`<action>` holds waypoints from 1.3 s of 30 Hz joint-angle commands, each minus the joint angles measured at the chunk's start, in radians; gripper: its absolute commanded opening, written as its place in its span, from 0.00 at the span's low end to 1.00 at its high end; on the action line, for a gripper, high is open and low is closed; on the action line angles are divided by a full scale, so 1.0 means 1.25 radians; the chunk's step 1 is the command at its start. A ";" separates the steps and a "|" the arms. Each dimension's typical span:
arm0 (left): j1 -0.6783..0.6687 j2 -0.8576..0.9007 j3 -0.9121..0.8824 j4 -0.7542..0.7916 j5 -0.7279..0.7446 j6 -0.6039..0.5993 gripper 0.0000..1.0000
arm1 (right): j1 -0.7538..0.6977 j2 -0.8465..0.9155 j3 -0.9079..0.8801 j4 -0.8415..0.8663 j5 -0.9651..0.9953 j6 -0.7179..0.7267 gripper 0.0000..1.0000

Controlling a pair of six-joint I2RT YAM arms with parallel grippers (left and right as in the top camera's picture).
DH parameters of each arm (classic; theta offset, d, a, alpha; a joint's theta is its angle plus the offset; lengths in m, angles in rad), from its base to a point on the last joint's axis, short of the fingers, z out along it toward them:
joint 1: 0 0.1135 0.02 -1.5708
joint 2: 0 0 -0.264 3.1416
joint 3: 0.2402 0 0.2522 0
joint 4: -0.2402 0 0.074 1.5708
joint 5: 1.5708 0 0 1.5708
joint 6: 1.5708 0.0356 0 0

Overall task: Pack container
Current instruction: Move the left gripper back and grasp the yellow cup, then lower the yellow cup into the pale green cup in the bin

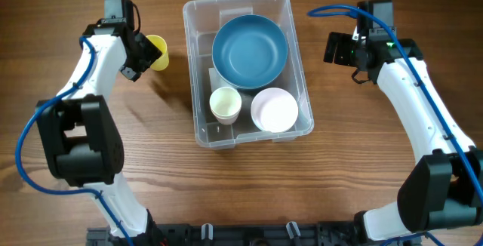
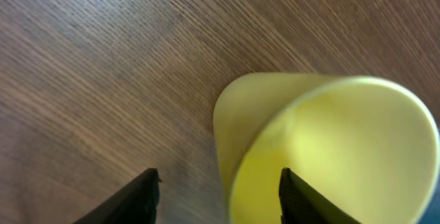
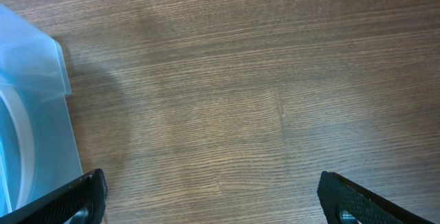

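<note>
The container (image 1: 198,87) is a clear rectangular bin in the middle of the table. It holds a blue bowl (image 1: 249,50), a cream cup (image 1: 225,104) and a pale pink bowl (image 1: 274,110). A yellow cup (image 1: 158,52) is on the table left of the container. My left gripper (image 1: 143,53) is open at the cup. In the left wrist view the gripper (image 2: 218,196) straddles the wall of the cup (image 2: 330,148), one finger inside and one outside. My right gripper (image 1: 343,50) is wide open and empty over bare table right of the container.
The container's corner shows at the left edge of the right wrist view (image 3: 41,114), with my right gripper (image 3: 213,196) over wood beside it. The table is brown wood. Blue cables run along both arms.
</note>
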 commanded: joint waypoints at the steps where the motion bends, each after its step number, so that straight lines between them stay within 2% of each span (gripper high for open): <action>1: 0.005 0.010 0.009 0.019 0.009 -0.002 0.26 | -0.002 0.006 -0.003 0.002 0.016 -0.006 1.00; 2: 0.005 0.009 0.009 0.020 0.009 -0.002 0.09 | -0.002 0.006 -0.003 0.002 0.016 -0.006 1.00; 3: 0.005 0.008 0.009 0.022 0.009 -0.002 0.04 | -0.002 0.006 -0.003 0.002 0.016 -0.006 1.00; 9: 0.017 -0.043 0.025 0.015 0.009 0.004 0.04 | -0.002 0.006 -0.003 0.002 0.016 -0.006 1.00; 13: 0.018 -0.126 0.056 -0.049 0.009 0.005 0.04 | -0.002 0.006 -0.003 0.002 0.016 -0.006 1.00; 17: -0.012 -0.253 0.058 -0.137 0.046 0.067 0.04 | -0.002 0.006 -0.003 0.002 0.016 -0.006 1.00; 24: -0.157 -0.394 0.058 -0.292 0.057 0.113 0.04 | -0.002 0.006 -0.003 0.002 0.016 -0.006 1.00; 31: -0.334 -0.389 0.049 -0.382 0.050 0.117 0.04 | -0.002 0.006 -0.003 0.002 0.016 -0.006 1.00; 39: -0.435 -0.363 -0.023 -0.346 0.031 0.072 0.04 | -0.002 0.006 -0.003 0.002 0.016 -0.006 1.00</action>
